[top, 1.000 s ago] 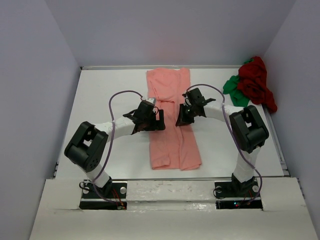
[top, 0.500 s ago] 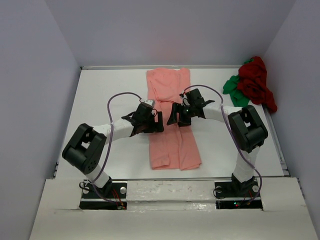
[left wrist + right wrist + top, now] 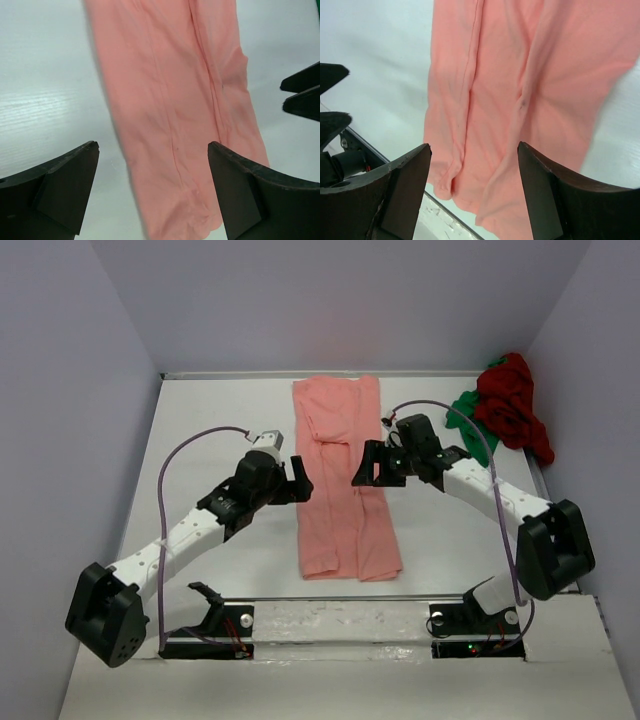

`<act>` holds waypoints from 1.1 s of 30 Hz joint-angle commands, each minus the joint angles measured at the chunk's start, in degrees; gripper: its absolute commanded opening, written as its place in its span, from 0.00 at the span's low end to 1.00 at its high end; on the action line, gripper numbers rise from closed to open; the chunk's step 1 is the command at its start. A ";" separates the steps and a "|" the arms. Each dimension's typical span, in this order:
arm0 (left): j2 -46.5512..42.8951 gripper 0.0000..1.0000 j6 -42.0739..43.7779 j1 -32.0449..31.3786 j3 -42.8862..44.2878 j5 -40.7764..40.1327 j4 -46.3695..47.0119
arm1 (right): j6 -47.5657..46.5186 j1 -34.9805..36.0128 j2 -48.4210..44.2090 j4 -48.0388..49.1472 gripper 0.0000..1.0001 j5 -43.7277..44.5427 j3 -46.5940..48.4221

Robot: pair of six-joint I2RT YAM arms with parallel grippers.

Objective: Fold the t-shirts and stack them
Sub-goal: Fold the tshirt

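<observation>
**A:** So, where is the salmon-pink shirt (image 3: pixel 340 490)?

**B:** It's in the middle of the top view, a long narrow strip running from the far edge of the table (image 3: pixel 220 420) down toward our bases. The lengthwise creases suggest both sides are already turned in.

**A:** And our 2 grippers?

**B:** The left gripper (image 3: pixel 293 480) sits just off the strip's left edge, and the right gripper (image 3: pixel 366 468) is over its right edge. Both are about halfway along it. In each wrist view the dark fingers (image 3: pixel 65 185) stand wide apart with pink cloth showing between them and nothing pinched. So we are holding nothing.

**A:** Why flank it like that?

**B:** We think it sets up the crosswise fold. With 1 gripper on each long edge we can take matching points and keep the strip square.

**A:** And the other 2 shirts?

**B:** The dark red shirt (image 3: pixel 512 405) and the green shirt (image 3: pixel 463 412) lie bunched together at the upper right of the top view, touching each other and well apart from the pink one. We would guess they are parked there to leave the centre free for folding.
</observation>
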 commanded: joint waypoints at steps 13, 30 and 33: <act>-17.75 0.99 -14.92 -0.92 -20.83 7.61 -0.62 | 6.74 0.53 -20.06 -2.05 0.77 -1.16 -24.13; -14.52 0.99 -26.69 -12.34 -27.16 3.39 2.89 | 14.13 -4.65 -29.57 4.62 0.78 -9.94 -39.61; -10.32 0.99 -28.02 -14.10 -27.69 3.12 6.58 | 14.04 -5.18 -29.13 5.68 0.78 -10.56 -40.75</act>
